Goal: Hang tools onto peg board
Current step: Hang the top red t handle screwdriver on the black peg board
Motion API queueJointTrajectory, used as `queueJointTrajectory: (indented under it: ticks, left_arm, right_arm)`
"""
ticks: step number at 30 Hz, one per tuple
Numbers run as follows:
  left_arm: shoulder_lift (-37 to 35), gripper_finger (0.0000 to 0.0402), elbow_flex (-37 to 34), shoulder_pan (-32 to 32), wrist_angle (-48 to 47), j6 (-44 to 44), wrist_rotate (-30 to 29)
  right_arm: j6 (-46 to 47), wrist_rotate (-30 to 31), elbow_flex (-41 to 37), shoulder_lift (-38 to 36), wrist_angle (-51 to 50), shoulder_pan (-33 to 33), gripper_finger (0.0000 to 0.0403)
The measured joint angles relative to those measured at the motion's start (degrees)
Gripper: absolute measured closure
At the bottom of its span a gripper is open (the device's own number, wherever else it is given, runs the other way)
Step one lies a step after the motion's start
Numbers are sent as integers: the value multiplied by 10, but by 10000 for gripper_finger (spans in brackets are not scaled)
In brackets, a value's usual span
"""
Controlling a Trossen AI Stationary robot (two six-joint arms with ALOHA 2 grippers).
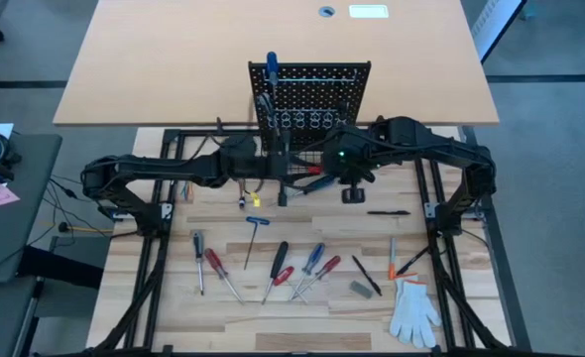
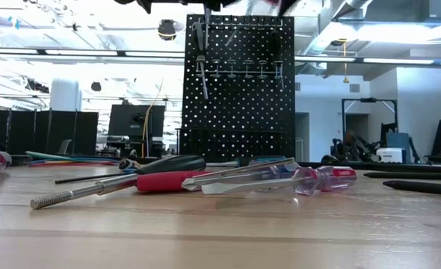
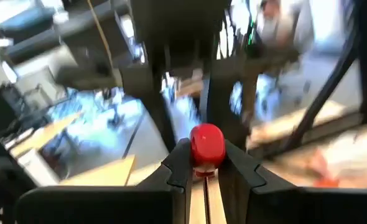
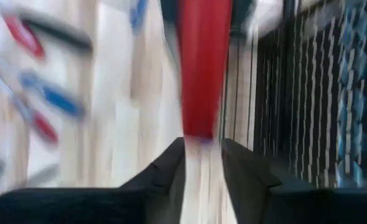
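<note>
Just in front of the peg board (image 1: 310, 87), the left gripper (image 3: 205, 163) pinches a red-handled screwdriver (image 3: 206, 144) — the right gripper (image 4: 202, 155) stands parted at its handle.

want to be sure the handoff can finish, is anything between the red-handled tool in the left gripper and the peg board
Nothing visible blocks it. The left gripper pinches the red-handled tool right in front of the peg board, with the right gripper close beside it. The rings nearest look free, though the arms hide part of the board.

This is a robotics lab or workshop: open ceiling pipes (image 2: 71, 33), dark monitors (image 2: 131, 119) behind, a slatted wooden table (image 1: 302, 312) and a tan desk (image 1: 174, 59).
</note>
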Motion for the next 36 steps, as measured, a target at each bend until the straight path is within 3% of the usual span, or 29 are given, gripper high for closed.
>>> queueJointTrajectory:
  ticks: [4, 8, 14, 18, 23, 28, 33, 36]
  left_arm:
    - [-37, 361, -62, 20, 65, -36, 26]
    - [-75, 361, -128, 26, 137, -55, 37]
    - [-101, 361, -184, 26, 195, -68, 39]
    - [-101, 361, -184, 26, 210, -68, 39]
    - [-100, 361, -184, 26, 206, -68, 38]
    - [-99, 361, -184, 26, 207, -73, 38]
    - [-99, 360, -184, 26, 202, -75, 38]
    - [-99, 359, -184, 26, 203, -75, 39]
  right_arm:
    - [9, -39, -59, -32, 18, -24, 240]
    - [-14, -48, -209, -116, 179, -32, 232]
    - [-18, -48, -489, -252, 616, -24, 238]
    - [-22, -54, -627, -270, 896, -5, 239]
    - [-25, -72, -668, -250, 1046, 0, 234]
    - [-28, -80, -669, -221, 1091, 0, 234]
    - [-40, -140, -669, -215, 1135, 1, 234]
    - [-40, -142, -669, -216, 1152, 3, 234]
